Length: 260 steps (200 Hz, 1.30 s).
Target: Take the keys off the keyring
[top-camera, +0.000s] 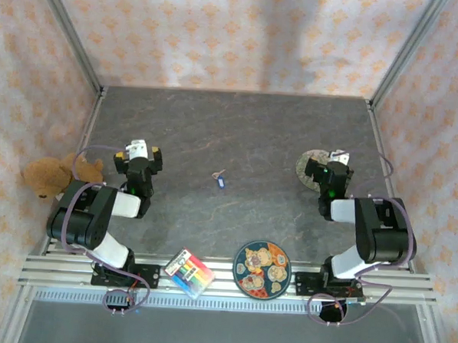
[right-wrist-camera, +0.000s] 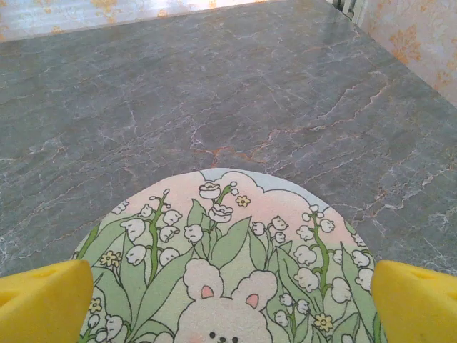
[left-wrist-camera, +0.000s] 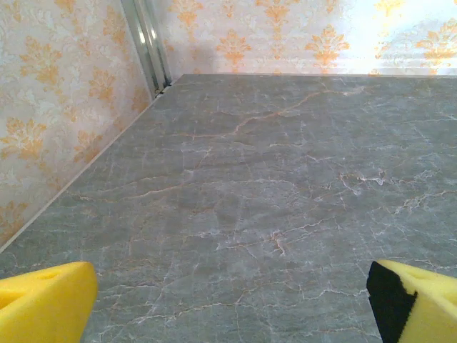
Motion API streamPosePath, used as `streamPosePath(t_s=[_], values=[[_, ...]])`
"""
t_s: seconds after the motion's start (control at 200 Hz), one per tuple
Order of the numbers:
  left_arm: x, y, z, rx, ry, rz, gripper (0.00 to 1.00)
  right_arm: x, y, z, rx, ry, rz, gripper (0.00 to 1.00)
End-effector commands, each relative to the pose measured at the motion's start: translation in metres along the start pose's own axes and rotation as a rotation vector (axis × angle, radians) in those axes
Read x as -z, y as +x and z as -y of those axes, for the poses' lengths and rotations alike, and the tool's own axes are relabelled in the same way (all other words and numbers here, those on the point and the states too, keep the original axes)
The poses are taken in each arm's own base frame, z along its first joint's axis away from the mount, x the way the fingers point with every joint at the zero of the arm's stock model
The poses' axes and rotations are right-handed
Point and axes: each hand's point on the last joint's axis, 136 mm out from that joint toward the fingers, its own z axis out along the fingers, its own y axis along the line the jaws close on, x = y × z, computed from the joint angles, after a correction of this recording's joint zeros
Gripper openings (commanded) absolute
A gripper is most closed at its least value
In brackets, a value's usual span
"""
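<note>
Near the middle of the grey, marble-veined bench (top-camera: pixel 239 133) lies the keyring (top-camera: pixel 221 182), a tiny bright blue tag. The thin silvery key (top-camera: pixel 216 175) lies just beside it, and both are well apart from either arm. The left claw (top-camera: pixel 138 153) stands wide, its yellow foam pads (left-wrist-camera: pixel 43 304) at the two lower corners of the wrist view over bare stone. The right claw (top-camera: pixel 327 163) is spread just as wide, holding nothing, above a round flat mat (right-wrist-camera: pixel 228 236) printed with a white rabbit and lily-of-the-valley. A brown plush bear (top-camera: pixel 52 176) sits at the bench's left edge. A round patterned plate (top-camera: pixel 261 269) rests at the near rail.
</note>
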Motion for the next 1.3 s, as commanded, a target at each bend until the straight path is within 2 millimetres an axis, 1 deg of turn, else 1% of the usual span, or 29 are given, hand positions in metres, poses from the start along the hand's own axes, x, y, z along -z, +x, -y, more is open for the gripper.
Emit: streamPosePath(t_s=[0.0,1.046,1.211,1.256,1.296], values=[[-0.0004,-0.0012,-0.0008,0.010,0.000,0.000,1.00,-0.0011,-0.0082,0.0004,-0.016,0.002,0.019,0.99],[-0.0001,-0.0015,-0.0009,0.013,0.001,0.001,1.00,-0.0013,-0.0089,0.0003,-0.016,0.001,0.020,0.99],[-0.0027,-0.0018,-0.0032,0.027,-0.005,-0.009,1.00,-0.0008,-0.0079,0.0005,-0.016,0.002,0.018,0.99],[-0.0023,-0.0017,-0.0051,0.026,-0.012,-0.007,1.00,-0.0002,-0.0119,0.0031,-0.021,0.018,0.026,0.99],[0.0003,-0.0058,-0.0080,0.032,-0.024,0.007,1.00,0.0015,-0.0174,0.0042,-0.024,0.029,0.016,0.99]])
